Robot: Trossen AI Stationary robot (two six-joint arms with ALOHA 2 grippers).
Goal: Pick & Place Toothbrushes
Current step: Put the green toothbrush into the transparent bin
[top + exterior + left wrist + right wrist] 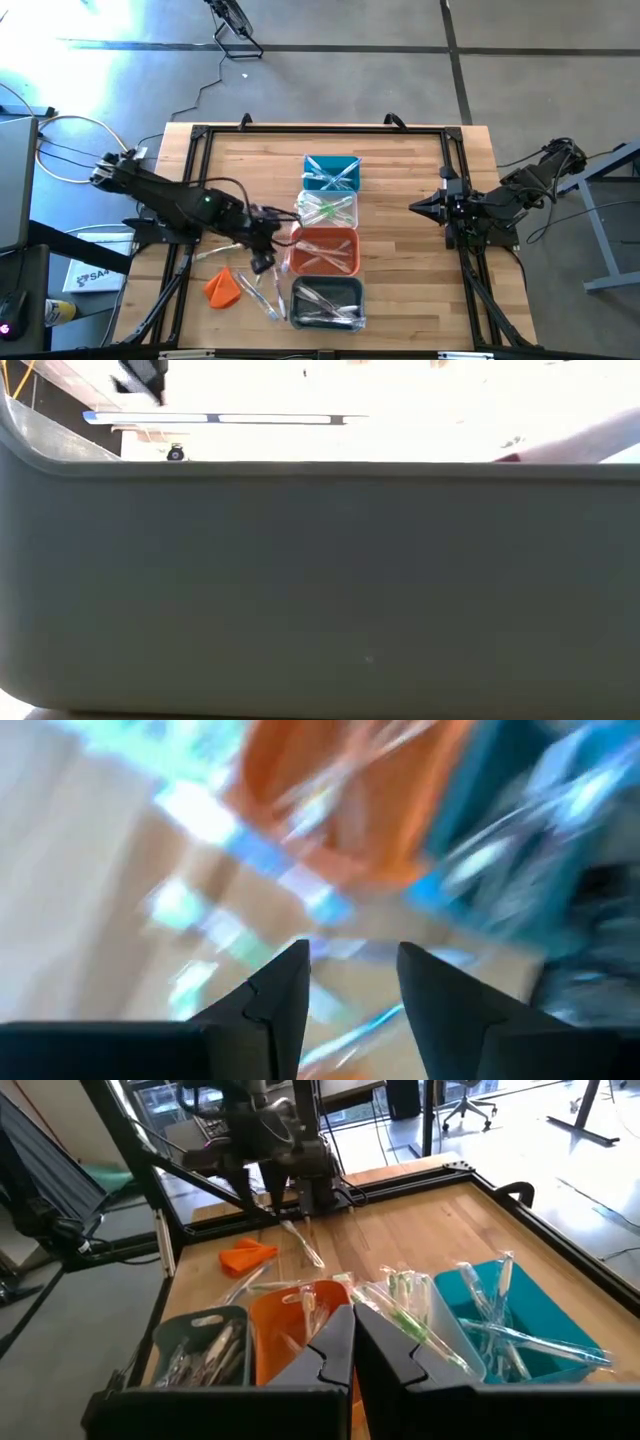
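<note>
With fingers apart, the left gripper hovers over loose toothbrushes on the counter, apparently needing to descend and clamp one.

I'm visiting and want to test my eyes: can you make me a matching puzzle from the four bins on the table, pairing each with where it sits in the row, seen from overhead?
Things:
1. teal bin
2. clear bin
3. orange bin
4. grey bin

Places in the row, seen from above:
A. between the clear and grey bins
B. the end nearest the picture's bottom edge
C. the end farthest from the picture's bottom edge
D. between the teal and orange bins

Pairs: 1-C, 2-D, 3-A, 4-B
</note>
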